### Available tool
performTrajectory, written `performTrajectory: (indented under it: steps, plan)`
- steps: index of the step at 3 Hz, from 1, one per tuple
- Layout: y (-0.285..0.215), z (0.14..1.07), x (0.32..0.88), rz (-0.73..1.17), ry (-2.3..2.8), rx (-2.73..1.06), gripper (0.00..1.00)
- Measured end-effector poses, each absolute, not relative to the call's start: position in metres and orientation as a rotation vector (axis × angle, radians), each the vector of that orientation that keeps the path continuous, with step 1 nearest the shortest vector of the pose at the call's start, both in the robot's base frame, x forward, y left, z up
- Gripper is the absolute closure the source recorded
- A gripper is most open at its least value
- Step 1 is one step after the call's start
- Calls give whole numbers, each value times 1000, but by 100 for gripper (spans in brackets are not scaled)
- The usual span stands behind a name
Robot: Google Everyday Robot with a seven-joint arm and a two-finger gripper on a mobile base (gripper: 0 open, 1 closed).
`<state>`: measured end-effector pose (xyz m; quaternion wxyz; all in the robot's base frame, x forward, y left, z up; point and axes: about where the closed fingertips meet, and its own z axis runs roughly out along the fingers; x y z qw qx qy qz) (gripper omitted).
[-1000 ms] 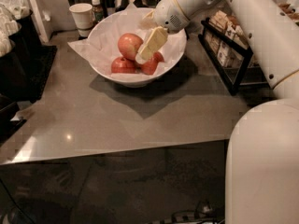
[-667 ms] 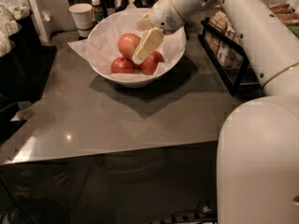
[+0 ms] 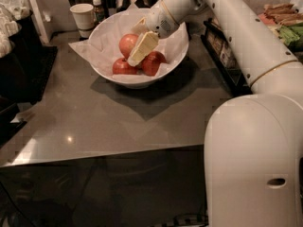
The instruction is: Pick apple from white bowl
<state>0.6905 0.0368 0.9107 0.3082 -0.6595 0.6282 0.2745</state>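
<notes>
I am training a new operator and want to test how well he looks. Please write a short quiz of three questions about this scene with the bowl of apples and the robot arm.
1. True or false: the gripper is down inside the white bowl, close beside the apple.
2. How many pieces of fruit does the bowl hold? A) two B) three C) five
3. Fill in: behind the bowl, to its left in the picture, stands a white paper ____.

Key:
1. True.
2. B: the apple plus two smaller red apples.
3. cup.
</notes>
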Motion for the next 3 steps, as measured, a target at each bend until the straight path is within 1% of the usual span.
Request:
performTrajectory:
  steps: [1,2,3]
  plan:
    - [42,903,693,732,1666,-1759,35]
    - [42,903,693,731,1665,-1758,58]
    - [38,908,693,713,1643,-1744,88]
